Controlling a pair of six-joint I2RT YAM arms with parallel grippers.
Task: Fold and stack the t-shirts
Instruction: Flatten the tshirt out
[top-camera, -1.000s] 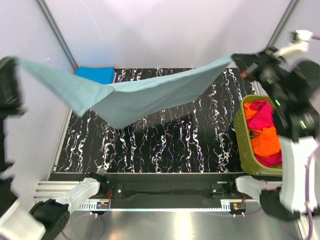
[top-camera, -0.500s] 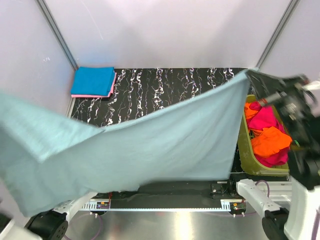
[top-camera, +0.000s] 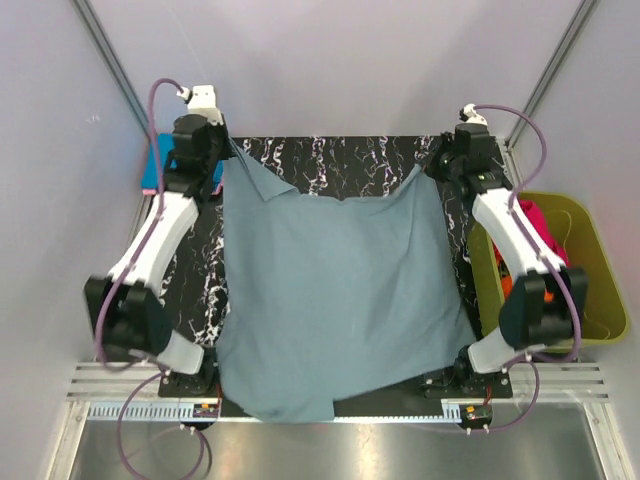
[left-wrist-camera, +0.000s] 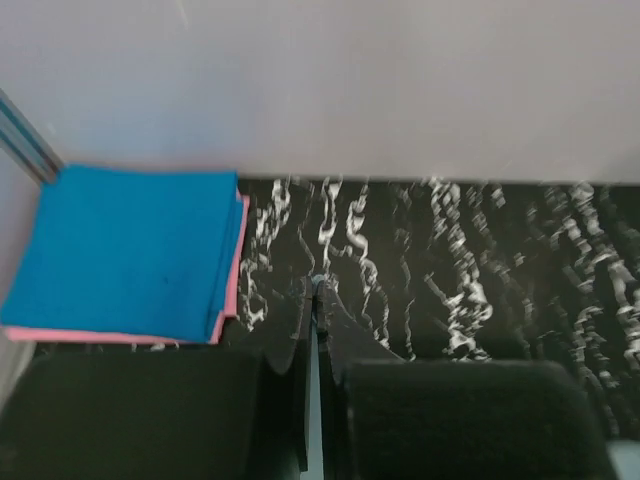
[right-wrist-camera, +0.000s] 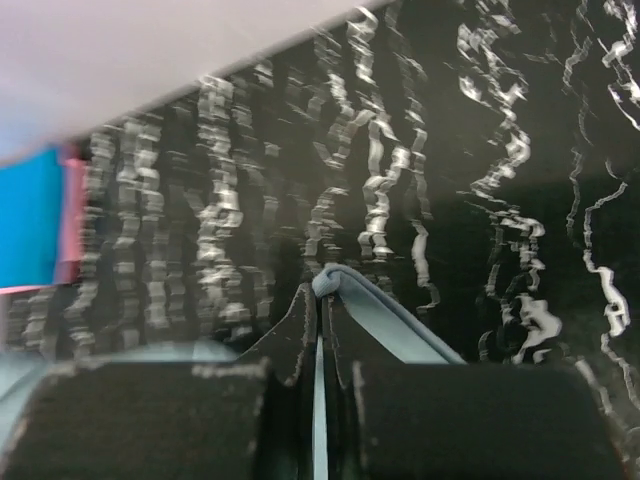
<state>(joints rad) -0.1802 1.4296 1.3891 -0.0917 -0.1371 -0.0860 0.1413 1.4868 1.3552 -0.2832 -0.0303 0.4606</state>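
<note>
The dusty grey-blue soft cloth t-shirt (top-camera: 340, 290) hangs from both grippers over the middle of the black, white-veined marble-pattern desk (top-camera: 330, 152), covering most of the surface between the two arms; its near hem reaches the near edge of the desk, and its two far corners are held high above the surface. The left gripper (top-camera: 223, 160) is at the far left corner of the garment, with its jaws fully closed on a thin edge of the grey-blue cloth, which shows as a pale strip between the fingers in the left wrist view (left-wrist-camera: 318, 292). The right gripper (top-camera: 438, 166) is at the far right corner, jaws likewise fully closed, pinching a small fold of the same cloth at the fingertips (right-wrist-camera: 320, 285). In the far left corner of the desk, a folded bright blue t-shirt (left-wrist-camera: 130, 250) rests on top of a folded pink t-shirt (left-wrist-camera: 236, 285), of which only the edges show; this stack lies just beside the left gripper and apart from the hanging garment. To the right of the desk stands an olive-green plastic tub (top-camera: 600, 290) containing a crumpled magenta t-shirt (top-camera: 533, 217) and an orange t-shirt (top-camera: 503, 281), both partly hidden behind the right arm.
</note>
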